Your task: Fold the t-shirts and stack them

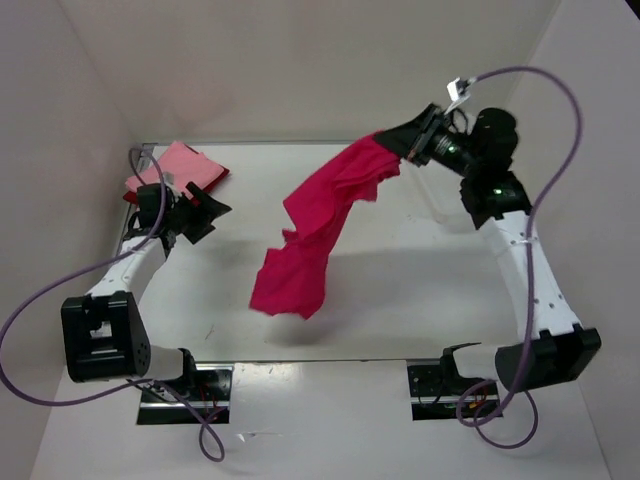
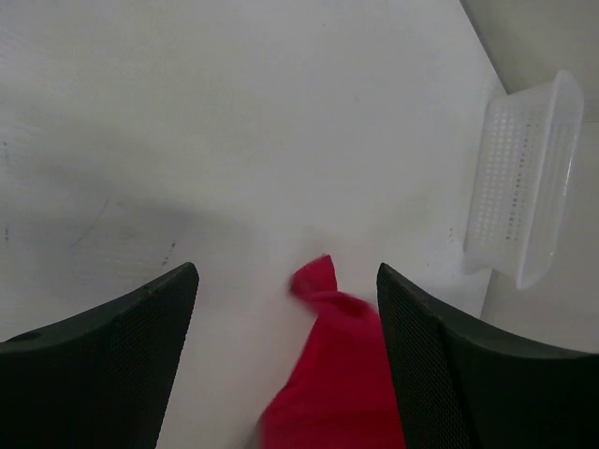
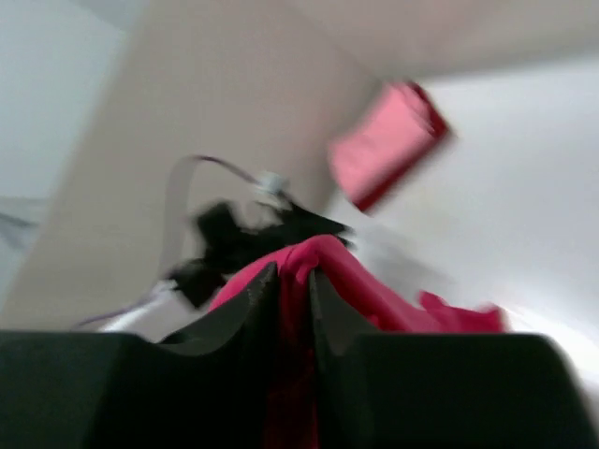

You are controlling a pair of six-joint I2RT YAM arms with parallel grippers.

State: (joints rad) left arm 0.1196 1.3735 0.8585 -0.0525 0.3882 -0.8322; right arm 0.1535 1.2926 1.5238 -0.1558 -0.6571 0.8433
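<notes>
My right gripper is shut on one end of the magenta-crimson t-shirt and holds it high at the back right. The shirt hangs down and leftward, its lower end near the table's middle. In the right wrist view the cloth bunches between my closed fingers. A folded light pink t-shirt lies on a dark red t-shirt at the back left corner. My left gripper is open and empty beside that stack. In the left wrist view the hanging crimson cloth shows beyond its fingers.
A white lattice basket stands at the table's edge in the left wrist view. Walls enclose the table on the left, back and right. Purple cables loop off both arms.
</notes>
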